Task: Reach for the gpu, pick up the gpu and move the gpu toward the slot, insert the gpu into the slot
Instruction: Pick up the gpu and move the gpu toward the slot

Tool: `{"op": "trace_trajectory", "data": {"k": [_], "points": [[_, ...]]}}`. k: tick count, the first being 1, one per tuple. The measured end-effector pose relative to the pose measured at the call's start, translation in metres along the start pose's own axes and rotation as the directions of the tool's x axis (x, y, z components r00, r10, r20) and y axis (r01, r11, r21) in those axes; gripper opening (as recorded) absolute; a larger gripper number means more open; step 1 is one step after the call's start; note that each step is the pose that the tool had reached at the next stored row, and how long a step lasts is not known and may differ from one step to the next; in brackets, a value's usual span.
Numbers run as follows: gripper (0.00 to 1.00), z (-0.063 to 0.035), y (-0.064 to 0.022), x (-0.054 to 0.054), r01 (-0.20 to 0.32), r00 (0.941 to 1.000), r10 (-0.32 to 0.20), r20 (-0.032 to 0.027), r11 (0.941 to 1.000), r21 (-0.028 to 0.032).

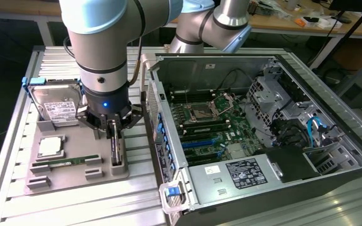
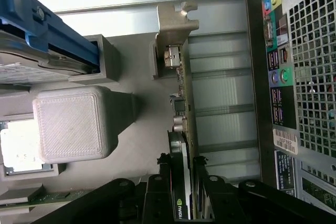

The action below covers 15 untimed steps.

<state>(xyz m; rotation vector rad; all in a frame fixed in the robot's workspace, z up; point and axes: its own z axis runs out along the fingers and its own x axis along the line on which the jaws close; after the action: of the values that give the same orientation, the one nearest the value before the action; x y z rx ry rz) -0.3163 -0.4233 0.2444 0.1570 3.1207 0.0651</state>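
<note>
tool [image 1: 111,131] tight on the upright gpu [image 1: 116,149], on grey tray [image 1: 68,181]

One end of the gpu [image 2: 181,124] lies hidden behind the gripper [image 2: 182,159] — cut off at the edge.

Bench: slatted aluminium table [image 1: 74,207], two loads.
Grey fixture tray [image 1: 80,146] lies flat on the slats toward 9 o'clock in the exterior view. Open computer case [image 1: 212,68] lies on its side toward 3 o'clock, just beside the tray's edge. Bare slats show at 6 o'clock, below the tray.
</note>
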Motion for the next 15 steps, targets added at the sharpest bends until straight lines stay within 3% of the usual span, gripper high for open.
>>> {"op": "trace_trajectory", "data": {"k": [9,15], "points": [[0.28,-0.0330,0.0015,0.000,0.000,1.0000,0.000,0.0000,1.0000,0.0000],[0.28,-0.0367,0.0017,0.000,0.000,1.0000,0.000,0.0002,1.0000,-0.0001]]}}
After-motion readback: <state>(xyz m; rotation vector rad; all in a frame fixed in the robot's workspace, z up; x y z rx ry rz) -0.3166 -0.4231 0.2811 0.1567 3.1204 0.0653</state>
